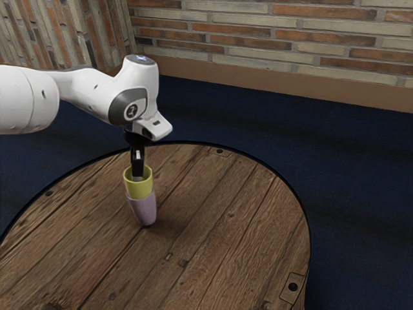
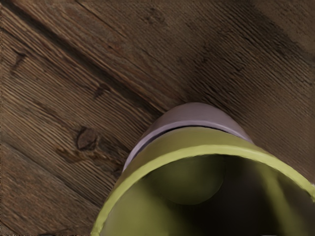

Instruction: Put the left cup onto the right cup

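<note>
Evidently, at the moment of inspection the yellow-green cup (image 1: 139, 181) sat nested in the mouth of the lavender cup (image 1: 144, 210). The pair stood as one stack on the round wooden worktop (image 1: 226, 219), toward the exterior view's left. The lower cup's base rested on the planks, and the upper cup's rim stood well above the lavender rim. In the wrist view a thin dark line showed between the two cups along one side, with the lavender wall just beyond the yellow-green rim. The seating therefore appeared close but possibly not quite even; the angle was too poor to say more. The white arm (image 1: 77, 90) hung directly over the stack, with the jaws reaching down at the upper cup's rim. Whether the jaws were clamped on that rim or standing apart from it could not be told from either view.

Assessment: the task was judged near its end, with release and withdrawal the step in hand. To do it well, any release should be slow and small, so that neither side drags the rim sideways (a narrow-based stack of this kind is likely to tip easily). The hand should then rise straight up along the cups' axis, with no sideways travel until it is clear of the rim. Any lean in the stack after release would call for a re-seat.
</note>
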Tool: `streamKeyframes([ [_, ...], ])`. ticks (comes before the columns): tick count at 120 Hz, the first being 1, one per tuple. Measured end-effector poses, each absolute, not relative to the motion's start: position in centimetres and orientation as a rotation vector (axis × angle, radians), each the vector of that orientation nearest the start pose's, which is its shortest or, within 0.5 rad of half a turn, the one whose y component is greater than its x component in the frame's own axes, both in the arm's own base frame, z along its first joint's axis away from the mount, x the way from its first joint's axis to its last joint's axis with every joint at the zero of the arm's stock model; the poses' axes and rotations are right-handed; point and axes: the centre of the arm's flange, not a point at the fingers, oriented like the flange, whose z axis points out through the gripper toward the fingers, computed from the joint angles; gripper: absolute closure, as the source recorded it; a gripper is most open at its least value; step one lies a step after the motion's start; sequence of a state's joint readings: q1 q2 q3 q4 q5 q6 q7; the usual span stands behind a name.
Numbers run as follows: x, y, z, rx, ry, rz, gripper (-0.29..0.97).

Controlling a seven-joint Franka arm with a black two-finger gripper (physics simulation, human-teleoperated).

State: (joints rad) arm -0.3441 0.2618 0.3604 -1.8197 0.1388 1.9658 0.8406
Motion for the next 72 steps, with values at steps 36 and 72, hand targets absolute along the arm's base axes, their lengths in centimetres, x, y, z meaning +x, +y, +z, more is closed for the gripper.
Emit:
streamKeyframes([
  [36, 60.2, 1.0, 43.5, -2.678, 1.287, 0.223, 0.03],
  [72, 58.8, 1.4, 50.7, -2.679, 1.284, 0.097, 0.01],
])
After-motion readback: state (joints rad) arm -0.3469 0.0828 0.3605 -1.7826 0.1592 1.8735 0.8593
